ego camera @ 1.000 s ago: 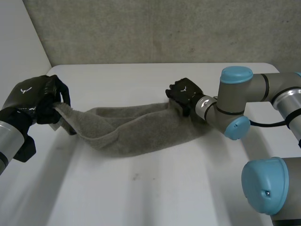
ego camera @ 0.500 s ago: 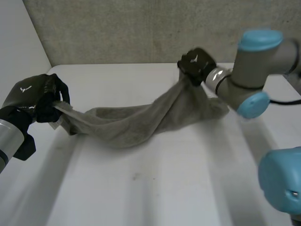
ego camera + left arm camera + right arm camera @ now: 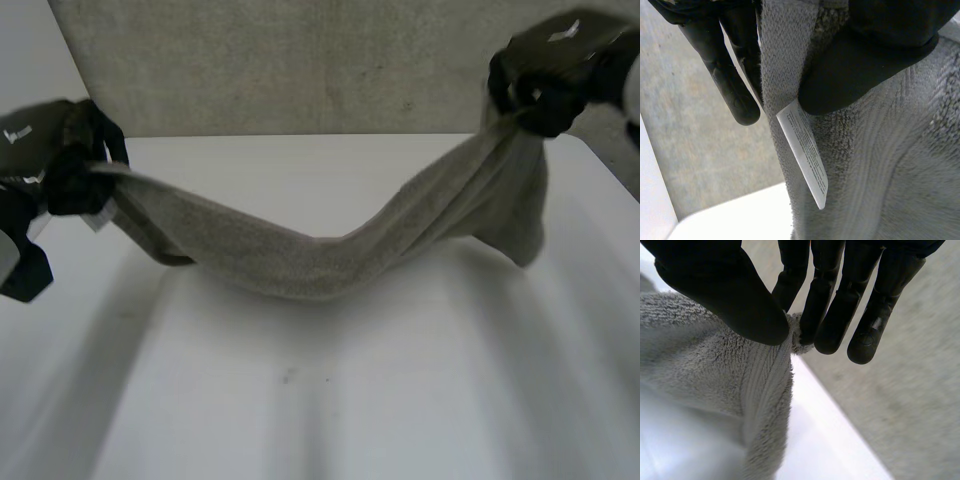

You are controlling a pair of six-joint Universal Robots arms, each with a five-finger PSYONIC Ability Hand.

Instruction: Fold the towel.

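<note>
Above the table's (image 3: pixel 300 400) left edge, the left hand (image 3: pixel 62 165) pinches one end of the towel (image 3: pixel 300 262) between thumb and fingers, beside its white label (image 3: pixel 805 150). The towel sags in a bunched band over the table's middle; whether it touches there I cannot tell. Above the table's far right corner, the right hand (image 3: pixel 550 75) pinches the other end, thumb against fingers. No fold looks made yet: spreading and doubling remain. The table's near half lies bare, giving room to lay it flat.
</note>
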